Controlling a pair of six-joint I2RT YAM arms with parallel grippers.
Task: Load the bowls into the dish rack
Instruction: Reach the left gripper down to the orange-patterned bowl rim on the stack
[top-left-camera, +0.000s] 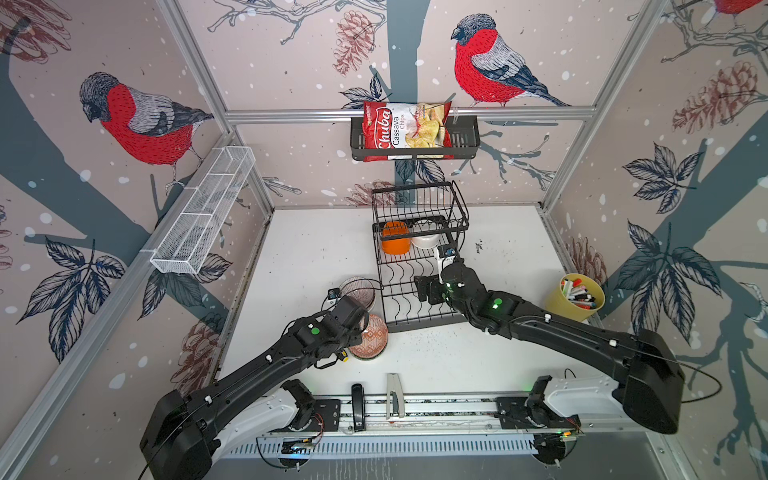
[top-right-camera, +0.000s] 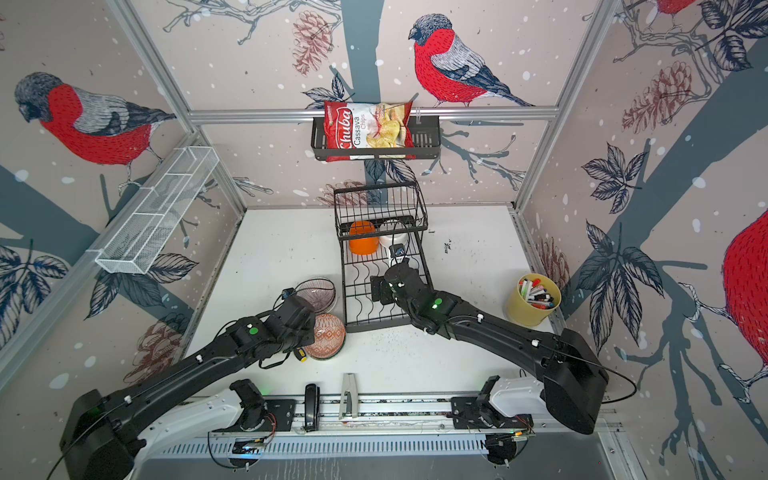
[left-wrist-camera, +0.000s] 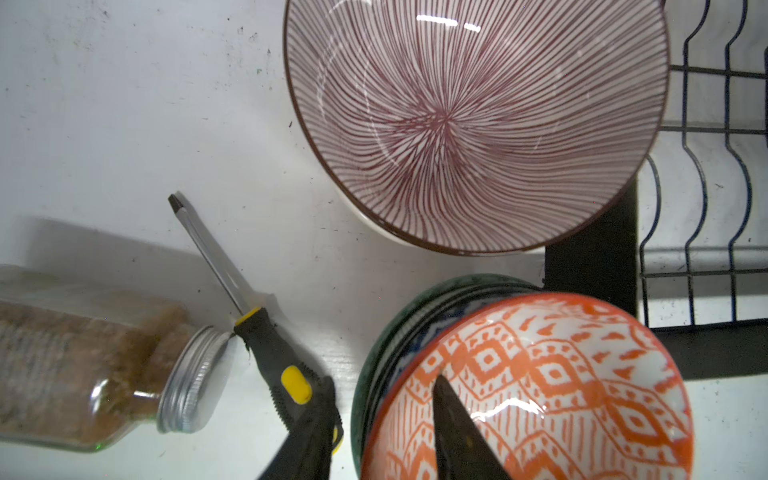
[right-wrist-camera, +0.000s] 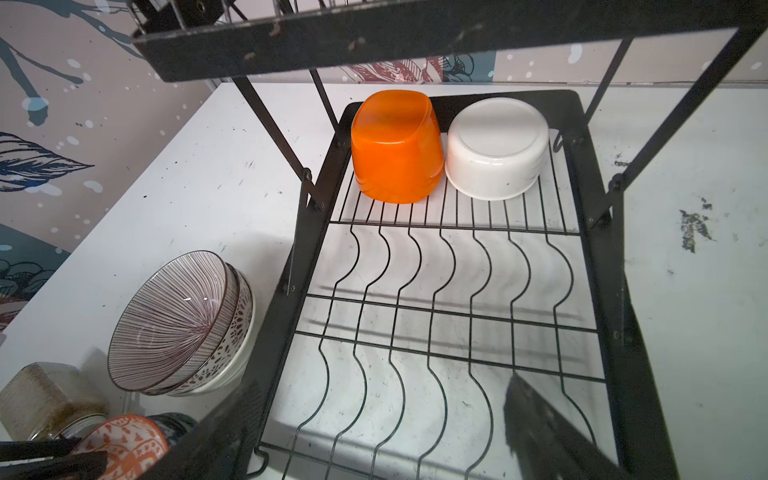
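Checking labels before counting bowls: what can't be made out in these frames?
- Bowls under the orange-patterned bowl: only dark rims show, left wrist view; that bowl and the left arm cover them in both top views; count unclear.
- Left hand: fingers straddle that bowl's rim, cut off by the frame edge; grip unclear.
- Jar: blurred, cut off, left wrist view; label unreadable.
- Bowls beneath the striped bowl: edges only, right wrist view.
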